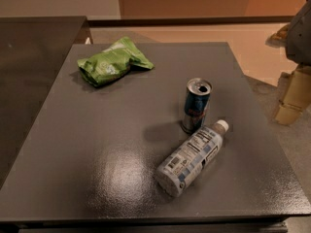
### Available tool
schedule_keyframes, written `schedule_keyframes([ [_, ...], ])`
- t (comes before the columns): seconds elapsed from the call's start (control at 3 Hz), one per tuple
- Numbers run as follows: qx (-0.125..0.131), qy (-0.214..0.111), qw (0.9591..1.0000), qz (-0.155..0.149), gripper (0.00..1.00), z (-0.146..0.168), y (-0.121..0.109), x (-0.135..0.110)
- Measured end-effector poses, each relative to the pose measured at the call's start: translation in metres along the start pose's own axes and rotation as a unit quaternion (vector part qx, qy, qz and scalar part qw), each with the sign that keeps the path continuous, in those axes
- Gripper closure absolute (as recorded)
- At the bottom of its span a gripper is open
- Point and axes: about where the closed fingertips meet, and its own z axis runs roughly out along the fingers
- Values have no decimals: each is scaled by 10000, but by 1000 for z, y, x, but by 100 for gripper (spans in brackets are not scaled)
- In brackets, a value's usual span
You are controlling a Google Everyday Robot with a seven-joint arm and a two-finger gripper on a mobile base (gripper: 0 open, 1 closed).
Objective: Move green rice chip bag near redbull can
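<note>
The green rice chip bag (112, 62) lies crumpled at the far left of the grey table (97, 144). The redbull can (197, 106) stands upright right of the table's middle, its top opened. The bag and the can are well apart, the can to the right of and nearer than the bag. My gripper (291, 101) hangs at the right edge of the view, beyond the table's right side, away from both objects and holding nothing.
A clear plastic bottle (192, 158) with a white cap and white label lies on its side just in front of the can, nearly touching it. A darker counter (29, 72) adjoins the table on the left. The floor (272, 96) shows to the right.
</note>
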Motion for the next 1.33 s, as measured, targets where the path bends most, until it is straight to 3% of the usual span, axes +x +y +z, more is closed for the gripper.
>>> schedule_keyframes([
  [0.33, 44, -49, 10000, 2, 0, -1, -2, -3],
  [0.67, 63, -233, 9996, -134, 0, 7, -19, -29],
  [1.33, -50, -704, 9975, -96, 0, 39, -75, -95],
])
